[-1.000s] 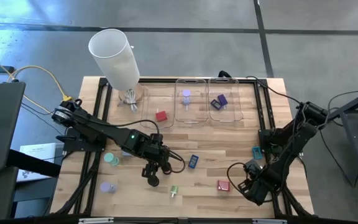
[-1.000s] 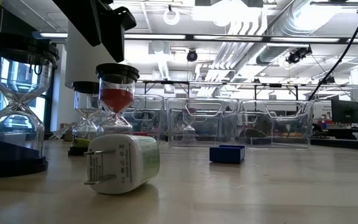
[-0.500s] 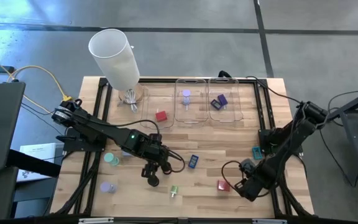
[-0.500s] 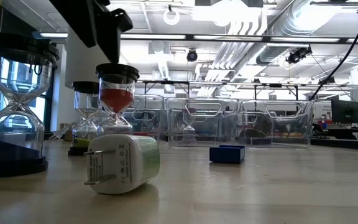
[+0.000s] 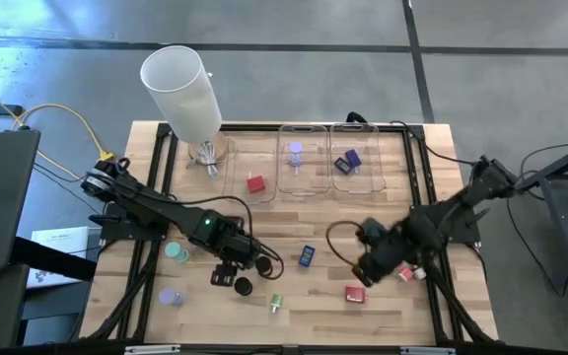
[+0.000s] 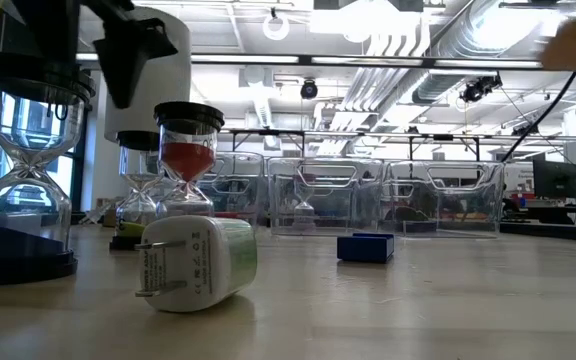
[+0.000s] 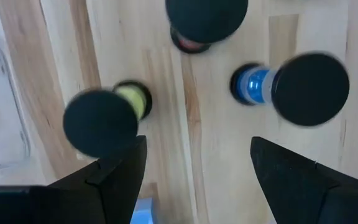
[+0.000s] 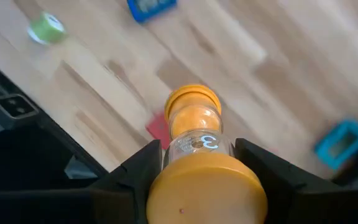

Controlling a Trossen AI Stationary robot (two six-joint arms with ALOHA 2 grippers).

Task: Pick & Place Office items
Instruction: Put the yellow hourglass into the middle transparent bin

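Orange-capped clear hourglass sits clamped in the right pincer, lifted for carrying toward the twelve-o'clock clear plastic trays; left pincer hovers open, empty, over black-capped hourglasses.

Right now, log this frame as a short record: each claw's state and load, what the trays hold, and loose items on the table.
right claw: shut on the orange-capped hourglass, lifted above the table's right half
left claw: open, nothing held, above three black-capped hourglasses
left tray: a red block
middle tray: a lavender piece
right tray: a purple clip
loose on table: blue clip, green piece, pink block, teal cap, lavender cap
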